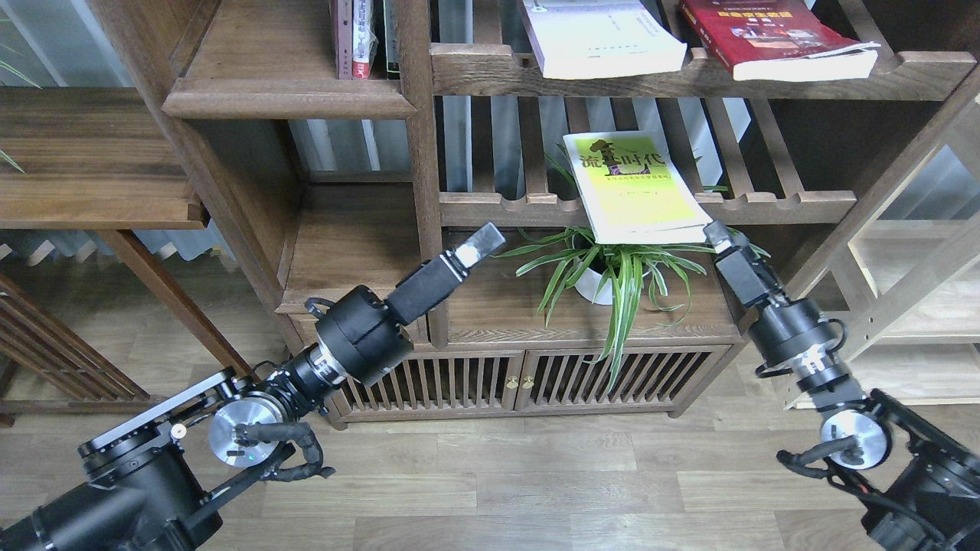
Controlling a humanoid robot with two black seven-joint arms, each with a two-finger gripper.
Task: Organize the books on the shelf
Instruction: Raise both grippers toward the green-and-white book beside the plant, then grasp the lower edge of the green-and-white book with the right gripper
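The yellow-green book (632, 184) lies flat on the lower slatted rack, its front end sticking out over the scalloped rail. The white book (601, 34) and the red book (769, 34) lie on the upper slatted rack. The solid shelf (287, 101) with a rounded front edge is at the upper left and holds a few upright books (356, 38). My right gripper (716, 232) is at the lower right corner of the yellow-green book; I cannot make out its fingers. My left gripper (482, 243) hangs in front of the bookcase post, empty, with its fingers not distinguishable.
A potted spider plant (612, 272) stands on the cabinet top (505, 314) under the yellow-green book, between my two grippers. A vertical post (421, 153) separates the solid shelves from the slatted racks. A lighter wooden frame (903, 291) stands at the right.
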